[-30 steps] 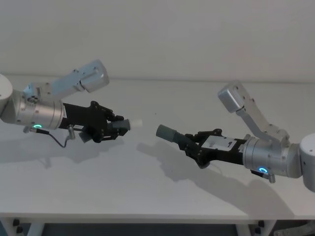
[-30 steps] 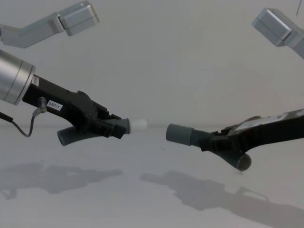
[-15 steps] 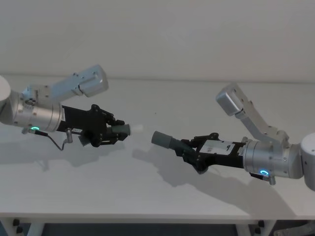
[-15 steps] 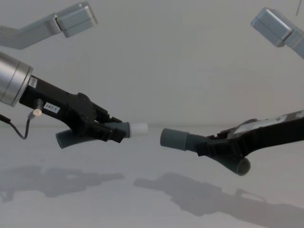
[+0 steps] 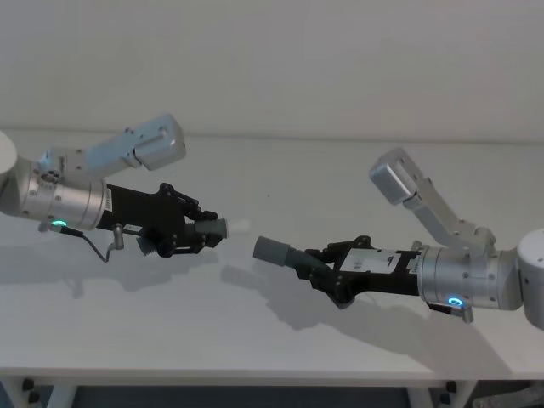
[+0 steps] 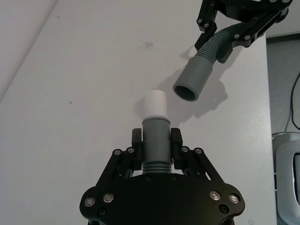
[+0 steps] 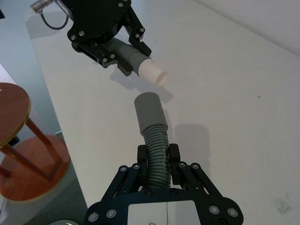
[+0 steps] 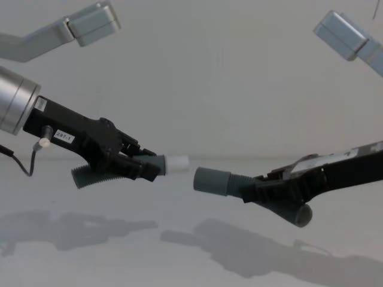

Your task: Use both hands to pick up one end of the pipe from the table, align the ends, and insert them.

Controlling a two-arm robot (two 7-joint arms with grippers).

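Both arms up over the table (image 5: 255,331), nothing of mine touching it. My left gripper (image 5: 197,231) comes in from the left, fingers (image 6: 136,140) clamped on the neck of one pipe piece (image 8: 119,170); its ribbed tail hangs down and back behind the jaws, and the whitish tip (image 8: 177,161) sticks out forward, pointing right. My right gripper (image 5: 327,270) comes in from the right, lower, jaws closed on the ribbed body of the other piece (image 7: 154,150); the smooth grey collar (image 8: 210,180) juts out ahead toward the left, mouth open to the tip. In the chest view tip and collar sit just apart, a narrow gap between them, the collar a little lower than the tip and angled slightly upward at it. In the left wrist view the collar mouth (image 6: 187,91) lies off to one side of the tip (image 6: 153,103), not square on its line. In the right wrist view the tip (image 7: 154,72) likewise passes at a slant beyond the collar (image 7: 149,110) rather than facing straight into it. Ends near, not touching, not yet inserted. Shadows of both arms lie on the table beneath.
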